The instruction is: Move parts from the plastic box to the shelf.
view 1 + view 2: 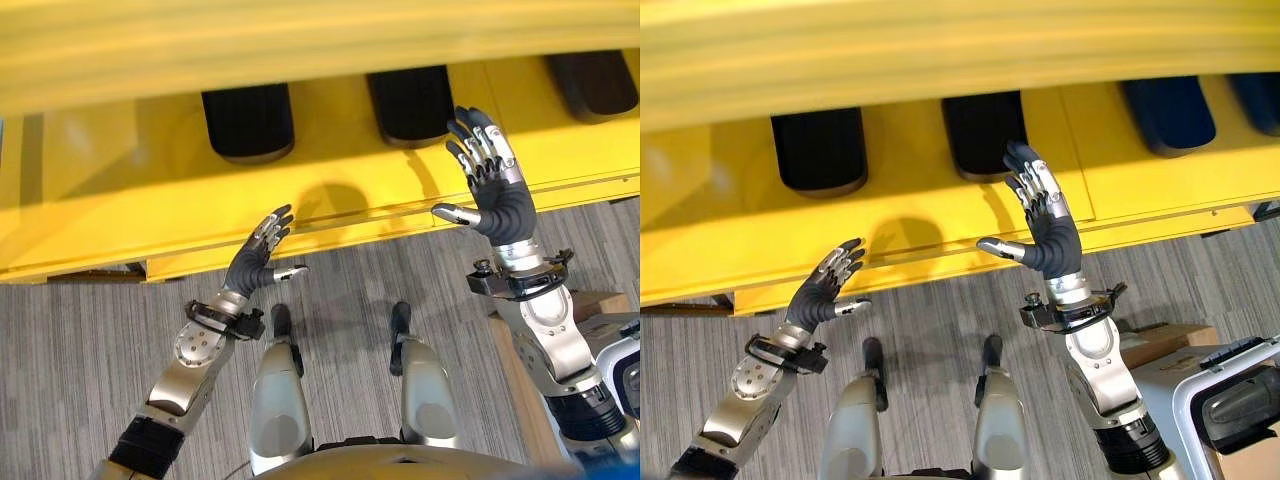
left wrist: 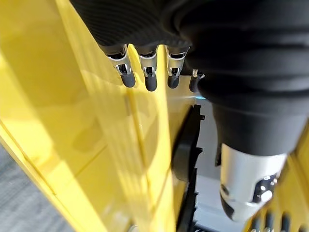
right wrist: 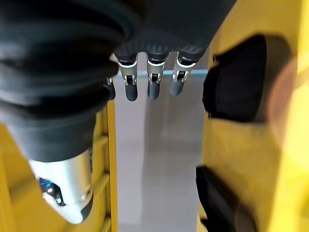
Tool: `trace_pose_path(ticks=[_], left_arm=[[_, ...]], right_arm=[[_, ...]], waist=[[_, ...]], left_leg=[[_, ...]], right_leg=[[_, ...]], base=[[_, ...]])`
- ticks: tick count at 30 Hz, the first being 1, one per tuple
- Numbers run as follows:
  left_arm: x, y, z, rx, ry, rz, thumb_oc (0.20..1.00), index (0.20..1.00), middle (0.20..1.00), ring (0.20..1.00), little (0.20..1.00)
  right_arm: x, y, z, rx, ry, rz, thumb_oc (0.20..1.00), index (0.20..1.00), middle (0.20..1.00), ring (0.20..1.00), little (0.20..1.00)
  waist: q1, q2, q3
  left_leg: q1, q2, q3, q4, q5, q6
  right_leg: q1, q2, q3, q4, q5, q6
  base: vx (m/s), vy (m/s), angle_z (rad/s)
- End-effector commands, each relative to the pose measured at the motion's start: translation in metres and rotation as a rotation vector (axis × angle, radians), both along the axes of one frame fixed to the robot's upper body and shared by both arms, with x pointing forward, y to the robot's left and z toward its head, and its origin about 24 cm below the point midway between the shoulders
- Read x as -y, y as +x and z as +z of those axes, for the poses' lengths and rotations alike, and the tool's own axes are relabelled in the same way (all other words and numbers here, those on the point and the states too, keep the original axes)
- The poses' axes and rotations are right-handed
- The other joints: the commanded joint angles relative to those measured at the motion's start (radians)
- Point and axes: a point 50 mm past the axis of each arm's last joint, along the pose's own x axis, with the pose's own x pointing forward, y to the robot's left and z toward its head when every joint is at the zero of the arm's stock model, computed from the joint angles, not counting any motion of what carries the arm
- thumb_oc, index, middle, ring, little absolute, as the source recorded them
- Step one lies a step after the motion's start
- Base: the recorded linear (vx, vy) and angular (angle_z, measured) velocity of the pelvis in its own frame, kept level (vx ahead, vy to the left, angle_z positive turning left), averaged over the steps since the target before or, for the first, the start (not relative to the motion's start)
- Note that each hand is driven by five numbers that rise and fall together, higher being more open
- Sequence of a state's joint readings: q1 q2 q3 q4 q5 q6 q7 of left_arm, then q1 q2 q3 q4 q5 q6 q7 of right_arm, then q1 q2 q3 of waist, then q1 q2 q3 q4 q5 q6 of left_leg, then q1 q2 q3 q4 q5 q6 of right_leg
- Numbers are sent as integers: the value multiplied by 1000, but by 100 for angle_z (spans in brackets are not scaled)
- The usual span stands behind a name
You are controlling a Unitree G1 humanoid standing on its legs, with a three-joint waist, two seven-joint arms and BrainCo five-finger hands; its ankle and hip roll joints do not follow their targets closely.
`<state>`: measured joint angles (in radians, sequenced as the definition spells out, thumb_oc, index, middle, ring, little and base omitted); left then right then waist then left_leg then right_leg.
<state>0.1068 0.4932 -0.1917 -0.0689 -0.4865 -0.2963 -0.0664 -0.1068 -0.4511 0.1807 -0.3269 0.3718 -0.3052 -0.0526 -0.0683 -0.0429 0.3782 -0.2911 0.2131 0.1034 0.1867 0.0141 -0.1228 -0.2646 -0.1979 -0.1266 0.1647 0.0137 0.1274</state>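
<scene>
Grey plank floor (image 1: 100, 330) lies below a yellow shelf (image 1: 120, 190) carrying several dark parts (image 1: 247, 122) in a row. Left hand (image 1: 262, 252) hovers at the shelf's front edge, right hand (image 1: 490, 175) above its board; both have spread fingers, holding nothing.

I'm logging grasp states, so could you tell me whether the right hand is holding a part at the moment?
No, the right hand is raised with straight, spread fingers and nothing in it.
</scene>
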Motion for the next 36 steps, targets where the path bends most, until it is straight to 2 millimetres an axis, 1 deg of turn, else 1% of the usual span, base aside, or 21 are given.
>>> trace_pose_path(ticks=[1,6,7,12,16,17,18,20,21,22,23,24,25,26,29,30,31,32,33,35,36], left_arm=[[-10,1,19,111,-82,20,1000,1000,1000,1000,1000],[-21,-6,23,160,-186,102,1000,1000,1000,1000,1000],[-24,-7,26,187,-227,143,1000,1000,1000,1000,1000],[-25,-10,34,239,-240,173,1000,1000,1000,1000,1000],[-19,-12,35,253,-253,154,1000,1000,1000,1000,1000],[-19,-12,35,252,-253,154,1000,1000,1000,1000,1000],[-17,-12,35,249,-281,146,1000,1000,1000,1000,1000],[-16,-10,37,259,-278,153,1000,1000,1000,1000,1000],[-16,-10,37,259,-278,153,1000,1000,1000,1000,1000],[-16,-8,37,264,-276,167,1000,1000,1000,1000,1000],[-19,-10,36,263,-273,191,1000,1000,1000,1000,1000],[-19,-11,36,262,-272,191,1000,1000,1000,1000,1000],[-21,-11,36,264,-257,221,1000,1000,1000,1000,1000],[-21,-11,36,264,-256,222,1000,1000,1000,1000,1000],[-20,-11,38,278,-236,227,1000,1000,1000,1000,1000],[-18,-12,36,269,-246,219,1000,1000,1000,1000,1000],[-18,-12,36,270,-246,218,1000,1000,1000,1000,1000],[-16,-13,36,269,-254,210,1000,1000,1000,1000,1000],[-14,-13,37,276,-262,205,1000,1000,1000,1000,1000],[-13,-11,39,285,-258,201,1000,1000,1000,1000,1000],[-13,-11,39,285,-258,201,1000,1000,1000,1000,1000]], right_arm=[[8,-9,18,118,57,-1,1000,1000,1000,1000,1000],[13,-11,11,93,41,-26,1000,1000,1000,1000,1000],[15,-12,10,95,19,-45,1000,1000,1000,1000,1000],[20,-13,6,75,5,-57,1000,1000,1000,1000,1000],[27,-15,-1,38,-6,-66,1000,1000,1000,1000,1000],[27,-15,-1,38,-6,-66,1000,1000,1000,1000,1000],[28,-15,-2,33,-4,-67,1000,1000,1000,1000,1000],[31,-17,1,52,-17,-84,1000,1000,1000,1000,1000],[31,-17,1,52,-17,-85,1000,1000,1000,1000,1000],[32,-19,2,62,-33,-102,1000,1000,1000,1000,1000],[32,-19,-3,40,-42,-114,1000,1000,1000,1000,1000],[32,-19,-3,39,-42,-113,1000,1000,1000,1000,1000],[30,-18,-6,25,-56,-112,1000,1000,1000,1000,1000],[30,-18,-6,24,-56,-112,1000,1000,1000,1000,1000],[30,-18,-8,11,-69,-100,1000,1000,1000,1000,1000],[28,-16,-11,-6,-71,-83,1000,1000,1000,1000,1000],[28,-16,-11,-6,-70,-83,1000,1000,1000,1000,1000],[25,-12,-13,-16,-60,-61,1000,1000,1000,1000,1000],[23,-9,-15,-28,-53,-54,1000,1000,1000,1000,1000],[19,-6,-13,-19,-51,-42,1000,1000,1000,1000,1000],[19,-5,-13,-19,-51,-42,1000,1000,1000,1000,1000]], waist=[[-3,-16,-64],[-7,-7,-109],[-9,-5,-123],[-12,11,-154],[-5,37,-170],[-6,38,-170],[-1,38,-168],[-5,33,-162],[-7,34,-160],[-19,22,-158],[-13,9,-168],[-12,7,-167],[5,-1,-181],[4,-3,-180],[17,-10,-189],[28,-14,-194],[28,-14,-194],[42,-16,-206],[54,-17,-210],[65,-14,-225],[65,-15,-225]], left_leg=[[10,49,-41,-99,95,12],[82,74,-10,-158,121,2],[110,83,-1,-166,125,-3],[159,113,20,-206,158,-13],[179,156,4,-232,286,-40],[180,158,2,-234,289,-42],[169,169,-3,-223,337,-50],[142,184,41,-192,396,-54],[142,185,39,-191,397,-55],[134,195,128,-173,394,-59],[136,160,134,-169,326,-39],[138,158,136,-167,323,-37],[132,77,105,-163,239,-5],[132,74,105,-161,236,-3],[128,-72,33,-156,147,48],[145,-161,-14,-140,72,83],[143,-161,-14,-140,75,84],[154,-241,-90,-122,24,108],[164,-286,-143,-113,1,120],[167,-349,-226,-123,0,137],[168,-350,-226,-124,0,138]], right_leg=[[46,10,3,-10,-36,26],[86,36,22,-43,-38,19],[98,48,27,-37,-54,13],[111,83,42,-12,-84,-4],[134,151,43,10,-131,-54],[135,153,41,9,-131,-55],[153,174,34,-3,-139,-74],[188,189,-1,-41,-137,-97],[192,190,-4,-46,-134,-98],[211,192,-27,-68,-139,-108],[241,193,-30,-116,-126,-102],[246,191,-29,-120,-124,-100],[270,176,-34,-159,-100,-90],[273,174,-36,-162,-99,-88],[277,175,-34,-174,-72,-85],[285,181,-24,-176,-68,-84],[283,181,-24,-177,-65,-84],[277,189,-1,-192,-48,-81],[277,194,17,-202,-37,-78],[261,214,54,-224,-7,-80],[263,214,55,-227,-6,-79]], base=[[55,-74,-14],[63,-86,-18],[58,-104,-17],[47,-120,-17],[4,-172,-7],[-6,-215,1],[-20,-240,4],[-22,-257,29],[-18,-225,69],[-10,-230,75],[-8,-222,97],[29,-153,76],[31,-53,50],[28,-94,-4],[34,-51,-28],[19,-12,-33],[48,-1,-35],[43,11,-27],[48,8,-81],[19,4,-105],[20,4,-93]])
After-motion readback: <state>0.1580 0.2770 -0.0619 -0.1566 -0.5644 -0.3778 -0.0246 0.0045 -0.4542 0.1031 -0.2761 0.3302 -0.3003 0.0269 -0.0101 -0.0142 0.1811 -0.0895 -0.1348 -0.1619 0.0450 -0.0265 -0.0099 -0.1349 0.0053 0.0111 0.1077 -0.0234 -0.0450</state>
